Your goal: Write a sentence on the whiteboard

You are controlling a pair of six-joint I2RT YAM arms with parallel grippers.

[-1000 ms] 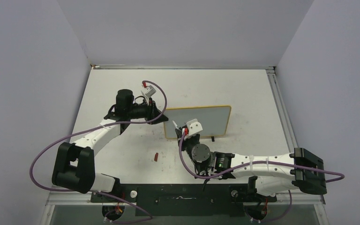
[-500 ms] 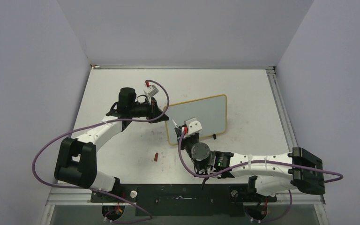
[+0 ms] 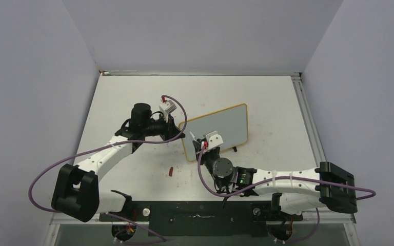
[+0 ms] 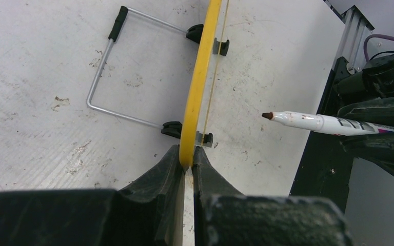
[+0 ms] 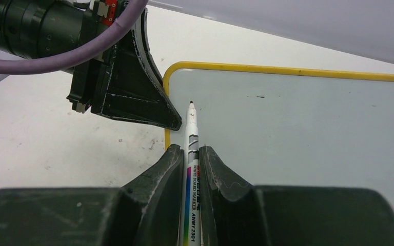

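The whiteboard (image 3: pixel 220 128) stands skewed on the table, its grey face (image 5: pixel 297 133) bare; the sentence is not in view. My left gripper (image 3: pixel 180 136) is shut on the yellow rim (image 4: pixel 200 82) at the board's near-left corner, its black fingers (image 5: pixel 128 97) showing in the right wrist view. My right gripper (image 5: pixel 189 149) is shut on a white marker (image 5: pixel 192 133), uncapped. The marker's dark tip (image 4: pixel 268 116) hovers just in front of the board's left edge, a short gap from the face.
A small red cap (image 3: pixel 170 171) lies on the tabletop left of the right arm. A wire stand (image 4: pixel 102 77) juts from the board's back. Metal rails run along the table's right edge (image 3: pixel 308 123).
The left gripper has closed on the board's left rim and swung that end toward the near side, so the board now sits skewed. The right gripper shifted slightly with the marker.
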